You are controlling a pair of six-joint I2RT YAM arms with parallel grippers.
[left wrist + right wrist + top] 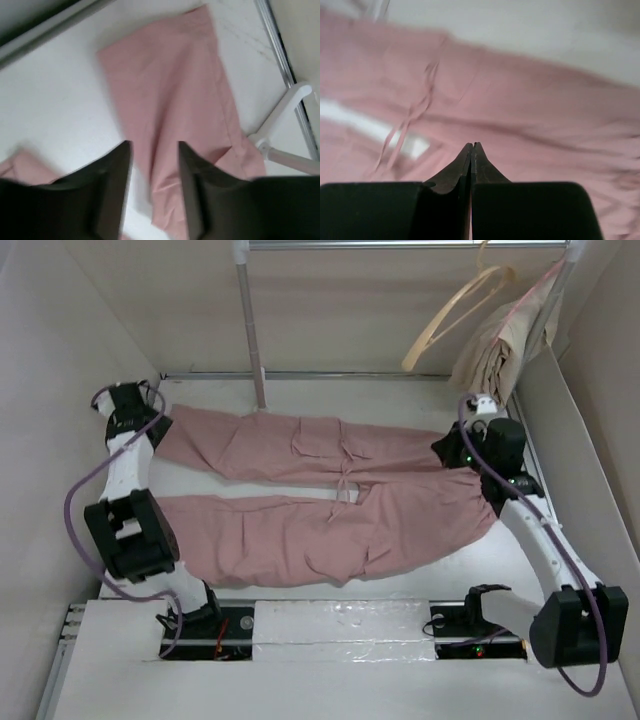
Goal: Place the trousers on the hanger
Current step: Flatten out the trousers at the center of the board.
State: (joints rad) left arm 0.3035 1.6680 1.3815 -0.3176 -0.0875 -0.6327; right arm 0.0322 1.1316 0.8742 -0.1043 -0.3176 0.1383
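The dusty-pink trousers (330,510) lie flat on the table, legs toward the left and waist at the right. My left gripper (148,428) hovers over the far leg's cuff end. In the left wrist view it (154,150) is open, with the pink leg (175,100) lying below and between the fingers. My right gripper (455,452) is at the waist. In the right wrist view it (471,146) is shut, with nothing seen between the jaws, well above the pink cloth (530,110) and near the drawstring (415,115). The cream hanger (455,315) hangs empty on the rail at the back right.
A beige garment on a pinkish hanger (505,340) hangs beside the cream hanger. The rack's upright pole (250,330) stands at the back centre, and its white foot (290,105) is next to the far leg. White walls enclose the table at left, right and back.
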